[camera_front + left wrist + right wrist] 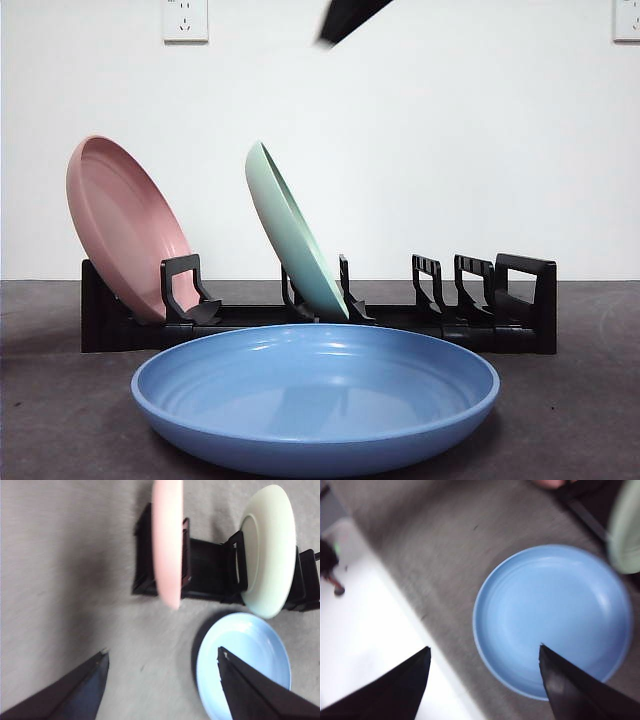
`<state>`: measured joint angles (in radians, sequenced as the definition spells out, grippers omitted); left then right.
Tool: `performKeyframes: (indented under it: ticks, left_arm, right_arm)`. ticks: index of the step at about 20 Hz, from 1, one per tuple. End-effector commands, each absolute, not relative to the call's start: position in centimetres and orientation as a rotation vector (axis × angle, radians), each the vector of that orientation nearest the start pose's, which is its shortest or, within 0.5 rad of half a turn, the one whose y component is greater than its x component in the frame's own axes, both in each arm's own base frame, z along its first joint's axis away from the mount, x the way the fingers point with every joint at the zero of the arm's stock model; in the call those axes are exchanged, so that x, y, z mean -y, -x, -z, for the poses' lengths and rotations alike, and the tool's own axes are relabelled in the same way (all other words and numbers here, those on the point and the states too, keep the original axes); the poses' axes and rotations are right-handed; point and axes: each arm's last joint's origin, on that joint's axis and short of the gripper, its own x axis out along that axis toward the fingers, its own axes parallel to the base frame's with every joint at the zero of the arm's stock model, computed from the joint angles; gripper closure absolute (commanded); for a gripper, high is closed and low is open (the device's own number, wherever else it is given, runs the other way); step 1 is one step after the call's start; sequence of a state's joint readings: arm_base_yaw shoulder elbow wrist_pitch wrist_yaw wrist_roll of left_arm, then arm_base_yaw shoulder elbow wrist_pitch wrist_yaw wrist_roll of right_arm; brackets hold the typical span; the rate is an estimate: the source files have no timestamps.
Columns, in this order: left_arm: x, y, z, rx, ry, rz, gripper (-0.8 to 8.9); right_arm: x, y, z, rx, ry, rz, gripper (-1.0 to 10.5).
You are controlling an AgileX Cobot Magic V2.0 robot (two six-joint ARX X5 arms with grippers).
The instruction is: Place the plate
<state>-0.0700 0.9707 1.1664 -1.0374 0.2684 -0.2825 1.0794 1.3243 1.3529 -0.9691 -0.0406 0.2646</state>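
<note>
The table (60, 400) carried a long black rack (520, 300), and this rack already held two plates: a pink plate (120, 225) leaned in the slot at one end, and a pale green plate (290, 235) leaned in a slot near the middle. The slots at the other end of the rack stood free. The blue plate (315, 395), which I judge to be the one to place, lay flat on the table just in front of the rack, not touching it and not held by anything. So the task itself appeared not yet started for this plate: it had to be grasped, lifted, tilted and set in a free slot. The right gripper (485, 652) hovered above the blue plate (552, 620) with its jaws spread wide and nothing between them; the plate lay below it, mostly beside one jaw. The left gripper (162, 655) hung higher, also spread and empty, with the blue plate (245, 652) under one jaw and the rack (210, 570) further ahead of it. In the front view only a dark blurred arm tip (350, 18) showed at the top edge.
</note>
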Motion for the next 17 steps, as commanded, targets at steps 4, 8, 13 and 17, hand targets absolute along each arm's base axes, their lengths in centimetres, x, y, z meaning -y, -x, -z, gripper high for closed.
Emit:
performKeyframes:
  ticks: [4,8,13,17]
  left_arm:
    - [5.0,-23.3,-35.8,-0.935,0.259,0.177,4.69]
    - [7.6,-27.8,-35.8,-0.943,0.124,0.081,4.69]
    - [9.3,-31.1,-34.0,-0.967,0.014,-0.024,4.69]
    - [9.5,-31.8,-33.3,-0.966,-0.005,-0.051,4.73]
  right_arm:
    - [-19.0,-12.4,-37.5,-0.865,0.206,-0.739,6.1]
    - [-17.9,-13.0,-37.3,-0.883,0.232,-0.639,6.1]
    - [-17.7,-13.2,-37.3,-0.864,0.248,-0.589,6.1]
    - [-17.7,-13.2,-37.3,-0.857,0.253,-0.575,6.1]
